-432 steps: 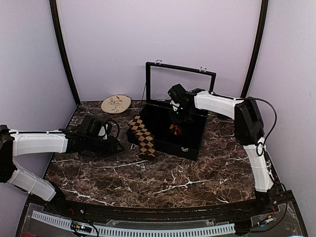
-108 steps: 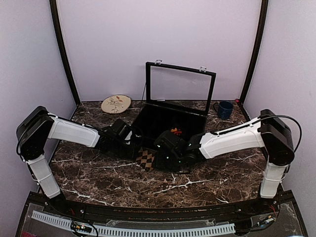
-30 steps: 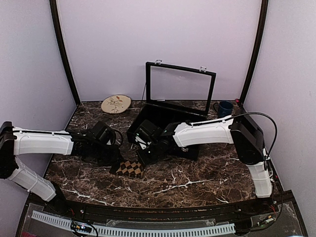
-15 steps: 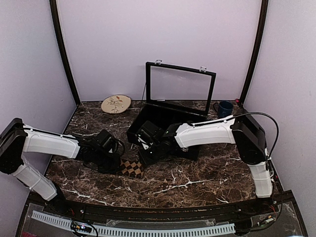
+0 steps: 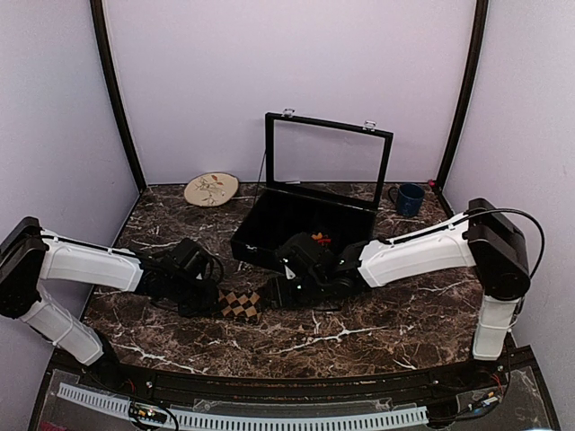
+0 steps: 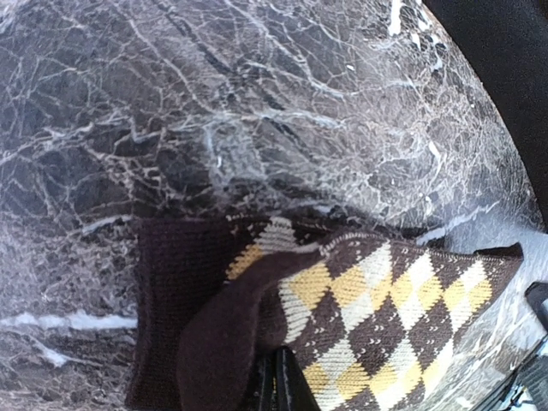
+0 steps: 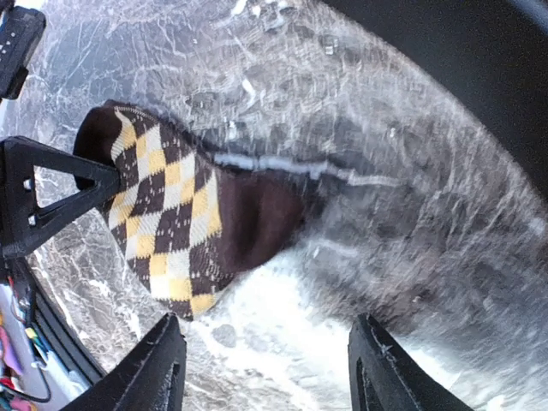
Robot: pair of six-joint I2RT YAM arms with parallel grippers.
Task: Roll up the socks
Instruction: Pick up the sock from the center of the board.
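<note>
The tan-brown and black argyle sock [image 5: 241, 303] lies folded into a short bundle on the marble table in front of the case. My left gripper [image 5: 218, 301] is shut on its left end; in the left wrist view the closed fingertips [image 6: 276, 385] pinch the dark brown fold of the sock [image 6: 385, 308]. My right gripper [image 7: 274, 377] hangs open just right of the sock [image 7: 171, 214], with only bare marble between its fingers. From the top view the right gripper [image 5: 274, 292] sits close to the bundle's right edge. The red-orange sock [image 5: 318, 238] lies inside the case.
The black case [image 5: 269, 235] stands behind the sock with its glass lid [image 5: 328, 166] raised. A decorated plate [image 5: 211, 189] lies at the back left, and a blue mug [image 5: 411, 198] stands at the back right. The marble table [image 5: 377, 314] ends at a dark front rail.
My left gripper closed on the tan sock's end. My right gripper opened, let go of the sock and drew back to the right of it.
</note>
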